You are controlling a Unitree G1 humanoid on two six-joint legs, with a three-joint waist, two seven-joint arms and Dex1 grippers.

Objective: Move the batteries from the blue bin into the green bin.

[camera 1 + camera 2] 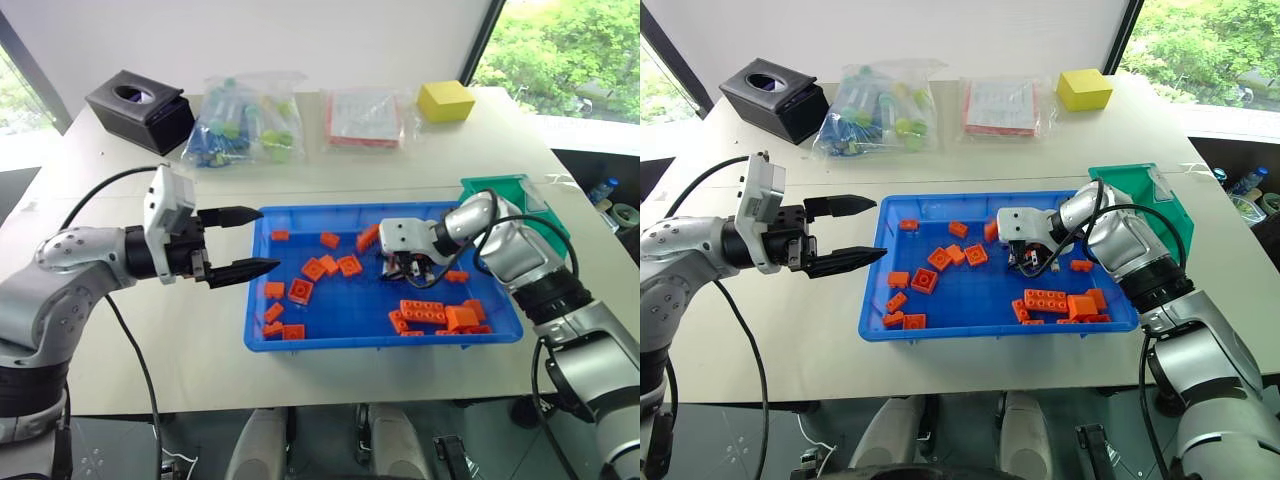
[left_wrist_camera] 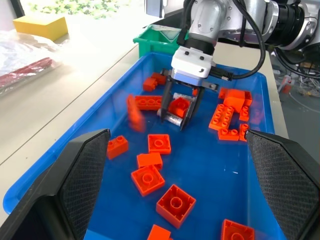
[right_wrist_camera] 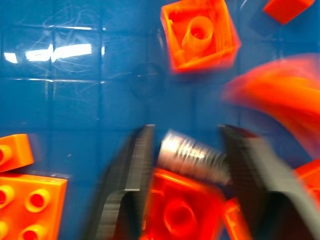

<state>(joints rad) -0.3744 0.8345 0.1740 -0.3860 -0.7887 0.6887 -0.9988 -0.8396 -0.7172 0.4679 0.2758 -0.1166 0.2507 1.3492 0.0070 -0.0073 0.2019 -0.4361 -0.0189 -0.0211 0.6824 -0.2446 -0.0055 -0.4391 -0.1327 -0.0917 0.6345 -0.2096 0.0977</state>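
Inside the blue bin point(image 1: 262, 336), the right hand point(image 3: 185, 150) has a silver battery point(image 3: 192, 154) crosswise between its fingers, not yet pinched (blurred view). The green bin point(image 1: 510, 192) lies just beyond that arm. The left hand point(image 1: 240, 243) hovers open.

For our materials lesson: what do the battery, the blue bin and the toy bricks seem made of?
Battery: likely metal, silver and ribbed, catching light. Blue bin: glossy plastic, reflecting light. Toy bricks: moulded orange plastic with studs.
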